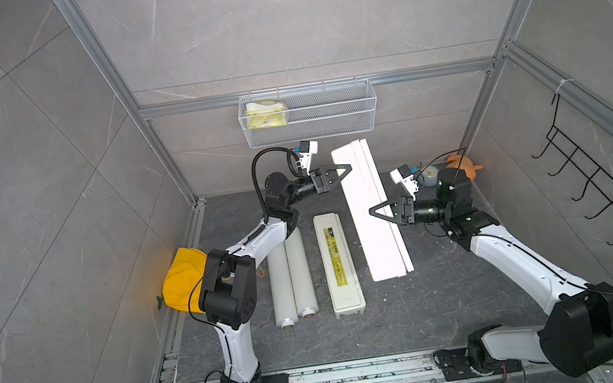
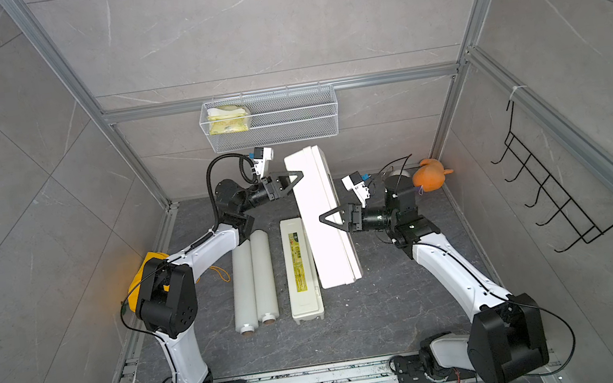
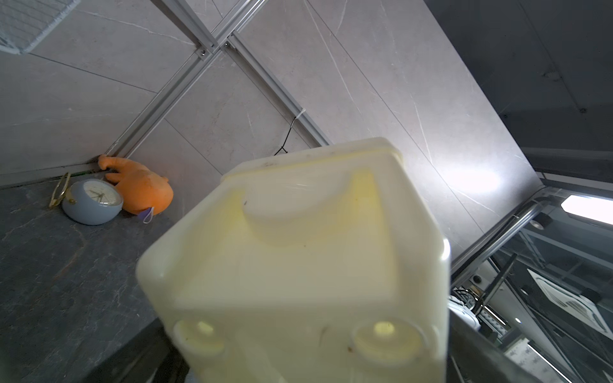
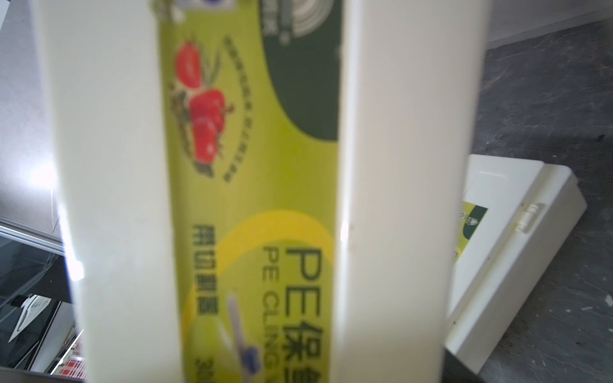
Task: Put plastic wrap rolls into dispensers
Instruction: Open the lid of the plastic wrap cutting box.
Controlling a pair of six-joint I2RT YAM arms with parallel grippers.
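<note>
Two plastic wrap rolls (image 1: 281, 285) (image 2: 262, 276) lie side by side on the dark table, brown cores towards the front. Beside them lies one cream dispenser (image 1: 337, 261) (image 4: 514, 248), closed, label up. The other dispenser (image 1: 365, 200) (image 2: 312, 187) is raised and turned on its side. My right gripper (image 1: 371, 212) is shut across its middle, and its green label (image 4: 248, 165) fills the right wrist view. My left gripper (image 1: 350, 168) stands wide open. Its jaws lie either side of the far end, whose underside (image 3: 298, 248) faces the left wrist camera.
A white wire basket (image 1: 310, 112) holding a yellow packet hangs on the back wall. A yellow cloth (image 1: 183, 279) lies at the left edge. An orange toy (image 3: 139, 189) and a grey clock (image 3: 93, 202) sit in the back right corner. A black wire rack (image 1: 596, 180) hangs on the right wall.
</note>
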